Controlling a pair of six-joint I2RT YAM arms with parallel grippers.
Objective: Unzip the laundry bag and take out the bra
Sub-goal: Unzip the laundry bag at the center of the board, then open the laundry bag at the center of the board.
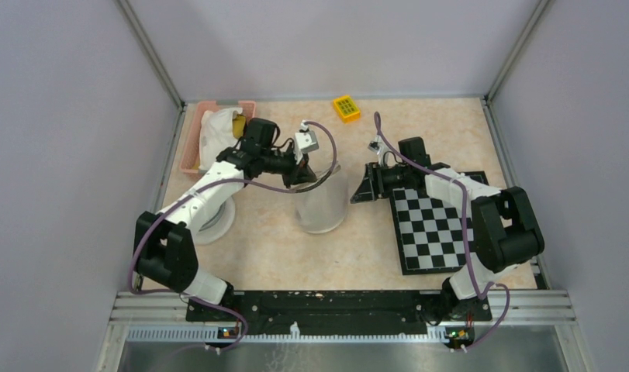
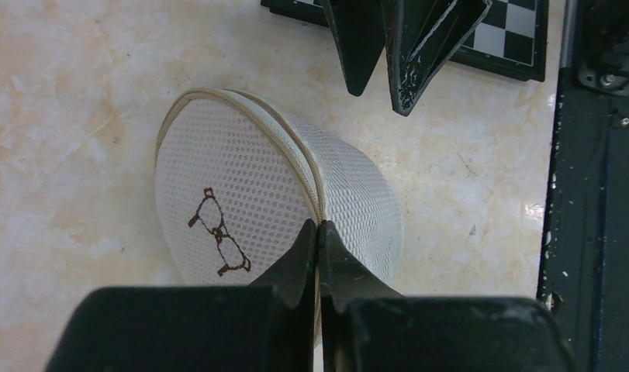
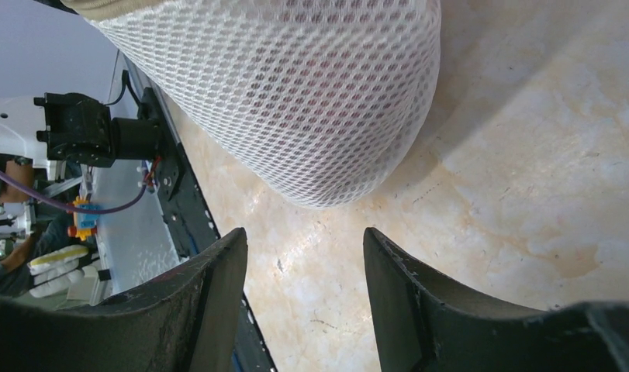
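The laundry bag [image 1: 324, 203] is a white mesh drum standing mid-table, with a beige zipper [image 2: 295, 151] round its lid and a brown glasses drawing on top. My left gripper [image 2: 319, 226] is shut on that zipper at the bag's far rim, and a beige strip shows between its fingers. In the top view the left gripper [image 1: 307, 177] sits over the bag's far edge. My right gripper [image 3: 305, 236] is open just right of the bag [image 3: 295, 93], low over the table, touching nothing. The bra is hidden.
A checkerboard mat [image 1: 435, 229] lies to the right under the right arm. A pink basket [image 1: 188, 151] holding white cloth stands at the back left, and a small yellow block [image 1: 346, 108] at the back. A white round dish [image 1: 214, 221] lies under the left arm.
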